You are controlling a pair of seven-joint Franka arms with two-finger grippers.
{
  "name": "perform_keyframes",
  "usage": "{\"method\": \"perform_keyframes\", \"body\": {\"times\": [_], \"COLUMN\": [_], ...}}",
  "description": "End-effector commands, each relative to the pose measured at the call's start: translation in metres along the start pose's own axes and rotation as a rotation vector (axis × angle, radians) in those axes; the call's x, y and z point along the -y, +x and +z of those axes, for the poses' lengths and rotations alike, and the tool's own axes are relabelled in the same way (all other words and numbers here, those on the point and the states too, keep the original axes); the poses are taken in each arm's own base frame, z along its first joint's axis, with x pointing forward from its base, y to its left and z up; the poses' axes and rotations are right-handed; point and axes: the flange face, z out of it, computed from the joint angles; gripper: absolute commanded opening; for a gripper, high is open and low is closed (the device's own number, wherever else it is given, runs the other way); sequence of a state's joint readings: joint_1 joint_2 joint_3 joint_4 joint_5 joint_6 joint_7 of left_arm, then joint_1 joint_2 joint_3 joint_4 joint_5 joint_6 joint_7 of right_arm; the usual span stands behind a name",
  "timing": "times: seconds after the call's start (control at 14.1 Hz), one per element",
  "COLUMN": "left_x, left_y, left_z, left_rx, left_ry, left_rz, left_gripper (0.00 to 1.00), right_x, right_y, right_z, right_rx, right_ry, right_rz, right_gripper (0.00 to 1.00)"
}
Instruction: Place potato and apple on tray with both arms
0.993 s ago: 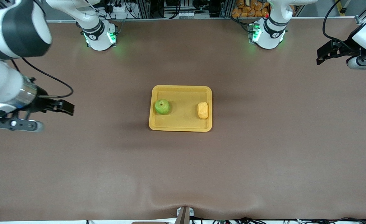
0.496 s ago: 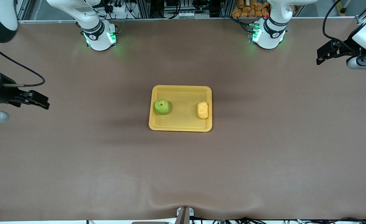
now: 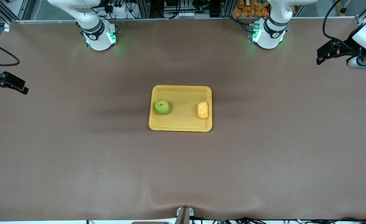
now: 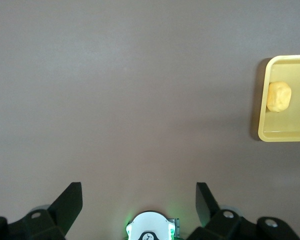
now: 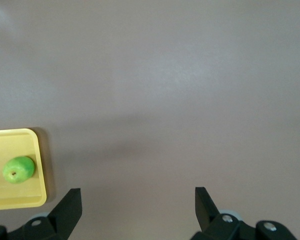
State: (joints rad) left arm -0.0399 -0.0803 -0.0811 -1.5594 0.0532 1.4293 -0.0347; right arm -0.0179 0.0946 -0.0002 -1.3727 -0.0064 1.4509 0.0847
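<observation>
We see the round green apple (image 3: 162,106) and lumpy yellow potato (image 3: 203,110) in the shallow yellow plastic tray (image 3: 181,127); left gripper (image 4: 139,200) and right gripper (image 5: 138,202) gape wide over bare table ends

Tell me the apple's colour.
Bright green apple with yellowish patches; right wrist view shows it best.

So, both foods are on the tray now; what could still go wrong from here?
Little, probably. The potato lies close to the tray rim at the left arm's end, so a bump might tip it out. The round apple could roll. Both the left gripper and right gripper hang open and empty, away from the tray.
</observation>
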Motion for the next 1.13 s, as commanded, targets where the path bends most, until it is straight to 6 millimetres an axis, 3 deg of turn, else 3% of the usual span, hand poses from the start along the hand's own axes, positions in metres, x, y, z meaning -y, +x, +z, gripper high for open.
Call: {"method": "perform_keyframes", "body": {"times": [0.0, 0.5, 0.78, 1.06], "left_x": [-0.001, 0.001, 0.001, 0.002], "left_y": [-0.01, -0.013, -0.013, -0.011], "left_z": [-0.004, -0.005, -0.006, -0.006], "left_rx": [-0.008, 0.009, 0.008, 0.008], "left_ry": [-0.016, -0.017, -0.017, -0.019], "left_rz": [0.015, 0.002, -0.004, -0.029], "left_gripper": [1.0, 1.0, 1.0, 1.0], "right_x": [-0.011, -0.003, -0.023, -0.018], "right_y": [-0.023, -0.045, -0.04, -0.041], "right_z": [0.004, 0.011, 0.011, 0.011], "right_rx": [0.005, -0.007, -0.024, -0.017], "right_ry": [0.02, 0.018, 0.015, 0.018], "right_rz": [-0.01, -0.03, -0.07, -0.075], "right_gripper": [1.0, 1.0, 1.0, 1.0]}}
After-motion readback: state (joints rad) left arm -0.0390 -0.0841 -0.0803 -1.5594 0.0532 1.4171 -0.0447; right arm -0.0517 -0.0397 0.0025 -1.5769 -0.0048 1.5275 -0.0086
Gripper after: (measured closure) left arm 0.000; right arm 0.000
